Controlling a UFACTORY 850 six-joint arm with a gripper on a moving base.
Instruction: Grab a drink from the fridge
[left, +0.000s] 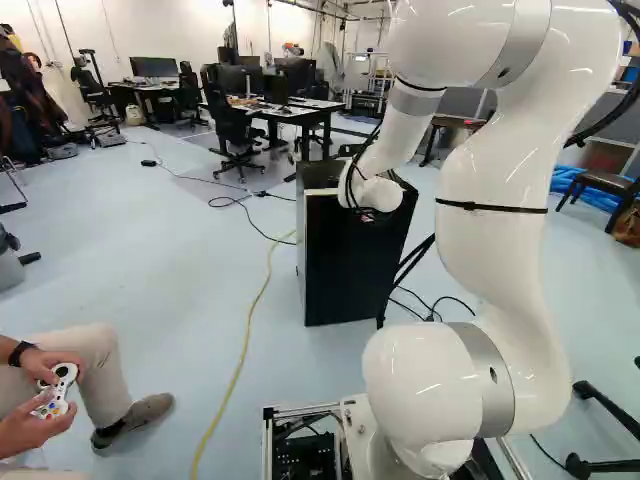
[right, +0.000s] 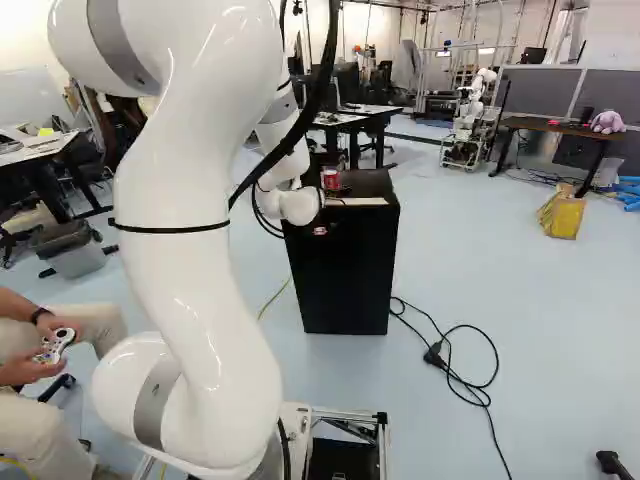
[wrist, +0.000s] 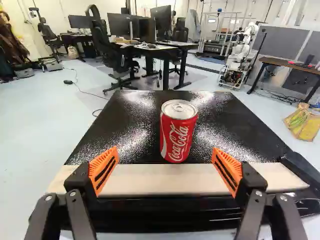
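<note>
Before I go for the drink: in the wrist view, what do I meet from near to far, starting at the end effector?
End effector → pale strip → red can → far edge of the black top → another robot.

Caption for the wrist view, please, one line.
Open claw facing a red soda can that stands upright on the black fridge's top, just ahead of the orange pads.

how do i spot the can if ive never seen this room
Find the black fridge ahead of the arm. On its top, beyond the pale strip, the can stands upright. Its red side and silver lid set it apart from both.
</note>
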